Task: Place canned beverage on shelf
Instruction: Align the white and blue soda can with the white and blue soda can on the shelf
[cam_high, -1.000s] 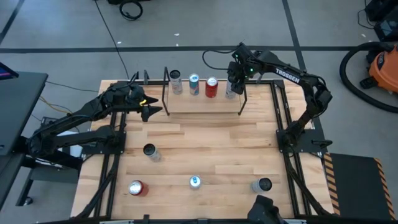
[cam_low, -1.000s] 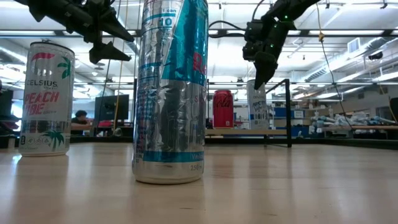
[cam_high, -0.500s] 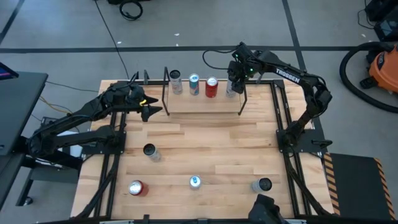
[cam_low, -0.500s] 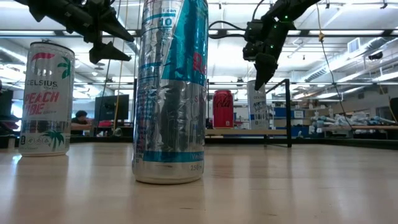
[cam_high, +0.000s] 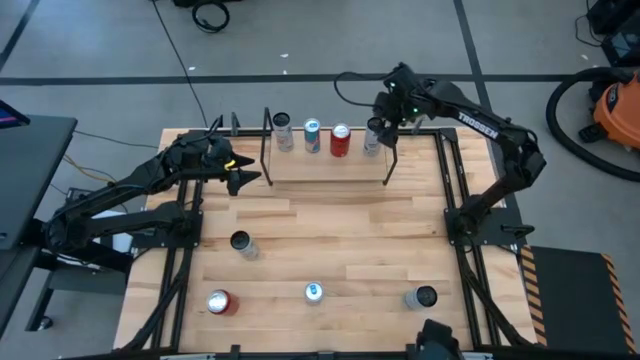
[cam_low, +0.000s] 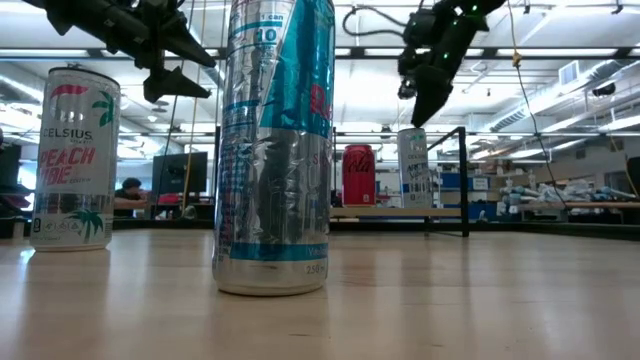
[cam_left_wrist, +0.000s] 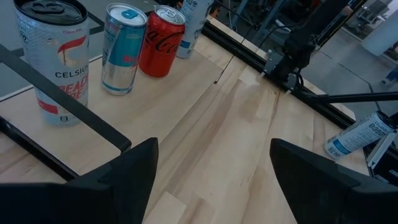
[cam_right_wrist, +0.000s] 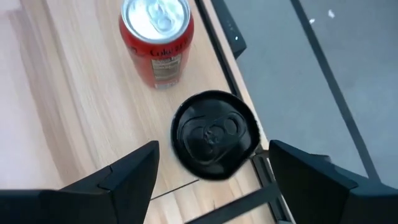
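Fingers of the right gripper (cam_right_wrist: 211, 171) hang spread and empty directly above the upright black-topped can (cam_right_wrist: 214, 134) on the wooden shelf (cam_high: 325, 164).

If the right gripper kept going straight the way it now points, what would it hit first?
Most likely the black-topped can on the shelf: the right gripper points down at it, open, fingers either side of its lid. The red can stands beside that line.

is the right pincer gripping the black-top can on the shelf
No, the right pincer is open above the black-top can, clear of it.
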